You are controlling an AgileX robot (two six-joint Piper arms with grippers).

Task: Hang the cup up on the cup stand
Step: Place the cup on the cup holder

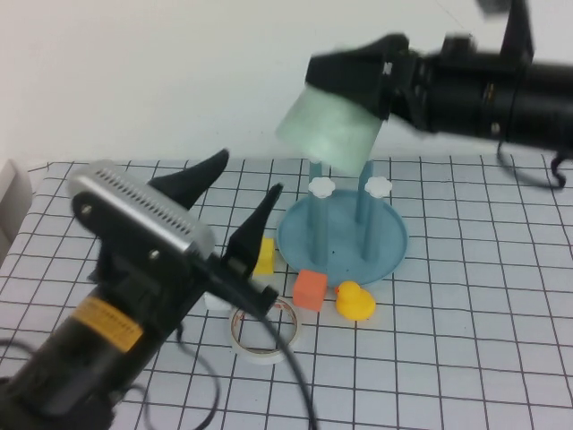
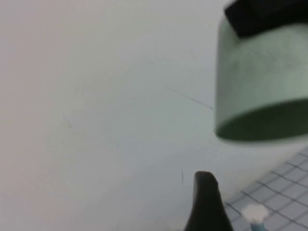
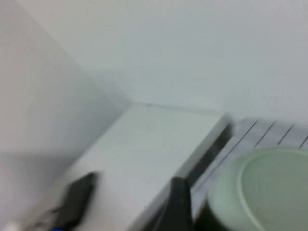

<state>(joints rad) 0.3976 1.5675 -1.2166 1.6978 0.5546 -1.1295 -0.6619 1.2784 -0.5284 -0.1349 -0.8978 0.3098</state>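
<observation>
Closest to the camera, the left gripper (image 1: 246, 210) sits up off the bench (image 1: 466, 340), on the near-left side of the cup stand (image 1: 342, 235). Its two black fingers (image 1: 199, 172) are spread wide apart and there is nothing between them. Right under this gripper, a white tape roll (image 1: 261, 333) lies flat on the checked bench, a little nearer than the stand. Next to the roll, an orange block (image 1: 310, 289) and a yellow duck (image 1: 355, 301) sit just at the near edge of the stand's round blue base. A yellow block (image 1: 264, 255) rests beside the left edge of that base, partly hidden by a black finger. The cup stand is round and blue like a dish, and blue pegs with white flower tops stand up from it. Above the back of the stand, the pale green cup (image 1: 328, 128) hangs in the air, tipped to one side with its open mouth facing down and to the left. It is not touching the pegs. The right gripper (image 1: 358, 76) reaches in from the right, high over the stand, and is closed on the top end of the cup. A white box (image 1: 12, 202) sits far off to the left of the stand.
</observation>
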